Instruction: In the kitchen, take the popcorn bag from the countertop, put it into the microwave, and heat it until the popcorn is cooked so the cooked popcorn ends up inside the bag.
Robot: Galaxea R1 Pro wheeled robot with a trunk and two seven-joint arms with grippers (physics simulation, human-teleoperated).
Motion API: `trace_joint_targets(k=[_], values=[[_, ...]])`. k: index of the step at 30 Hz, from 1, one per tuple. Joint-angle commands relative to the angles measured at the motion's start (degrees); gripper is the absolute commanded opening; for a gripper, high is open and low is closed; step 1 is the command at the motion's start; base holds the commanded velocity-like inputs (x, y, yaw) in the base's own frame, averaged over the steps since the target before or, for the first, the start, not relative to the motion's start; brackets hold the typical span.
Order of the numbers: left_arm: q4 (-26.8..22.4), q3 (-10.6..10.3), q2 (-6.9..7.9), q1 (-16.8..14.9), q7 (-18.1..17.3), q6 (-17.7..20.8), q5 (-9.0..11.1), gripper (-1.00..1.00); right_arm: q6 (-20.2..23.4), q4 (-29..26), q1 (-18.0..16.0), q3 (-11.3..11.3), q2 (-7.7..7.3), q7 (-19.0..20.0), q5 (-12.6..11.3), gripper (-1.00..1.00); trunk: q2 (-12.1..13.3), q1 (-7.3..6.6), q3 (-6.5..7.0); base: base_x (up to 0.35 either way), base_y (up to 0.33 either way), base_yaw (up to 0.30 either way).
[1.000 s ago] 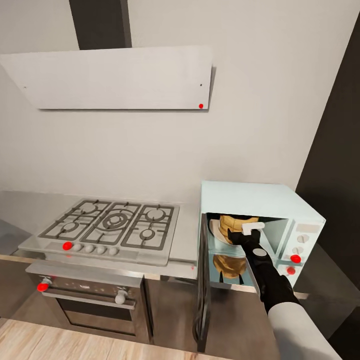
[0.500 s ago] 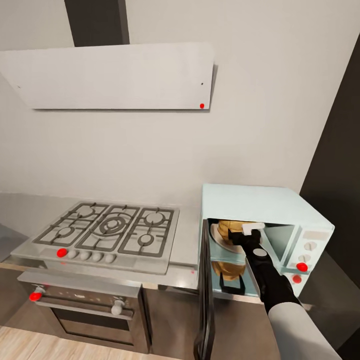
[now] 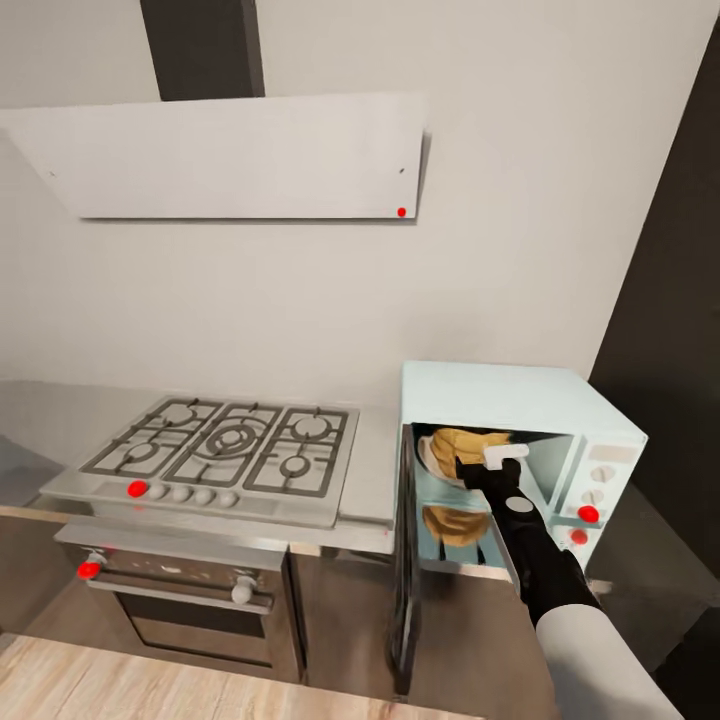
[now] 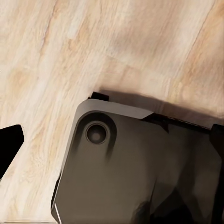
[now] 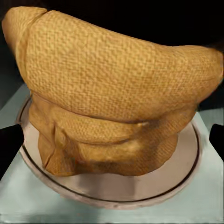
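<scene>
- The popcorn bag (image 5: 112, 93) sits on the round turntable plate (image 5: 184, 179) inside the microwave (image 3: 520, 395), whose door (image 3: 404, 560) hangs open toward the robot at the 9 o'clock side of the opening.
- The right end effector (image 3: 478, 470) reaches into the cavity. In the right wrist view its two dark fingertips (image 5: 10, 144) stand wide apart at either edge of the picture, clear of the bag, so it appears spread open and holds nothing.
- The bag lies straight ahead of that end effector, centred between the fingers and close in front; in the head view it sits at about 11 o'clock from the wrist.
- The step in hand looks like the release and retreat after placing the bag. To do it well, the arm should draw straight back along its approach line with the fingers wide, so no pad snags the soft bag or drags it off the plate.
- The bag leans slightly yet rests well within the plate's rim. It should be left there so the door can swing shut freely.
- The left end effector's state cannot be told; the left wrist view shows wooden floor (image 4: 70, 42) and the robot's dark base (image 4: 140, 177).
</scene>
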Motion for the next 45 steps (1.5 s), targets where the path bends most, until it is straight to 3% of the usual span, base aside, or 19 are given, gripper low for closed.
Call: trace_joint_targets(k=[1, 18, 24, 31, 34, 39, 45], values=[[0.0, 0.1, -0.03, 0.0, 0.0, -0.2, 0.0, 1.00, 0.3, -0.1, 0.0, -0.1, 0.05, 0.0, 0.5, 1.00, -0.1, -0.01, -0.12, -0.333, 0.000, 0.000], [0.9, 0.0, -0.02, -0.1, 0.0, -0.1, 0.0, 1.00, -0.3, -0.1, 0.4, 0.2, -0.19, 0.3, 0.6, 1.00, -0.1, -0.01, -0.12, -0.334, -0.063, 0.000], [1.1, 0.0, -0.02, -0.1, 0.0, -0.1, 0.0, 1.00, -0.4, -0.1, 0.4, 0.3, -0.93, 0.3, 0.4, 1.00, -0.1, -0.01, -0.12, -0.334, -0.044, 0.000], [1.1, 0.1, 0.05, -0.2, 0.0, -0.1, 0.1, 1.00, -2.7, -1.3, 1.2, 0.4, -0.83, 0.4, 0.4, 1.00, -0.1, -0.01, -0.12, -0.337, -0.002, 0.000], [1.1, 0.0, 0.07, -0.4, 0.0, -0.1, 0.0, 1.00, -4.7, -7.2, 6.2, 0.7, -0.50, 0.5, 0.4, 1.00, -0.1, -0.01, -0.12, -0.338, 0.000, 0.000], [1.1, 0.0, 0.07, -0.7, -0.2, -0.1, -0.1, 1.00, -5.4, -24.7, 20.8, 1.1, -0.60, 0.4, 0.5, 1.00, -0.1, -0.01, -0.12, -0.292, 0.000, 0.000], [0.6, 0.0, 0.03, -1.1, 0.1, -0.2, -0.1, 1.00, -6.7, -29.9, 31.7, 1.1, -0.78, 0.3, 0.1, 1.00, -0.1, -0.01, -0.12, -0.042, 0.000, 0.000]])
